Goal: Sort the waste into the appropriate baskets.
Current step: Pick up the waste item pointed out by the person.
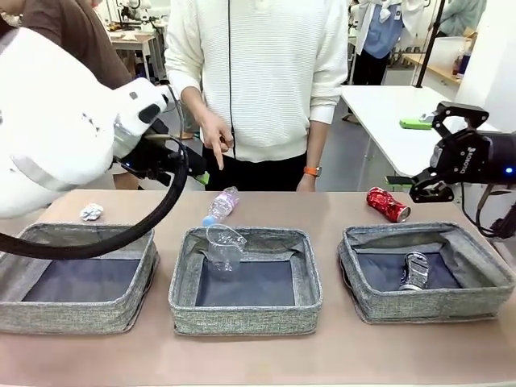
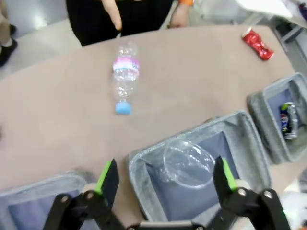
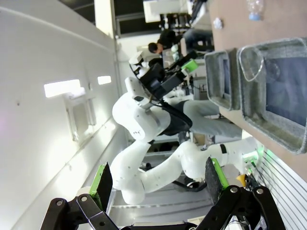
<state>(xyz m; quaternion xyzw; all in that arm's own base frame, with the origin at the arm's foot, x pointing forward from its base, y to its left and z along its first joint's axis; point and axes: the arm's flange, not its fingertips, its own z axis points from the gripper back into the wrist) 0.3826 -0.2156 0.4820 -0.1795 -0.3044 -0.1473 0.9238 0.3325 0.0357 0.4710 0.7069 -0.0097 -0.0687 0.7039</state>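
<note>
Left hand (image 2: pixel 165 168), spread wide, hovers over a clear plastic cup (image 2: pixel 188 163) leaning on the centre-frame grey woven basket's (image 2: pixel 211 125) rim; a nudge could knock it out.

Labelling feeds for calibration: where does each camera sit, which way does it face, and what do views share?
Front: between the arms, facing the person across the table; left arm and right end effector show.
Left wrist: above the middle basket, looking down; open left end effector below.
Right wrist: rolled sideways, facing the left arm; own fingers show.
Front and left wrist share: clear plastic cup, bottle.
</note>
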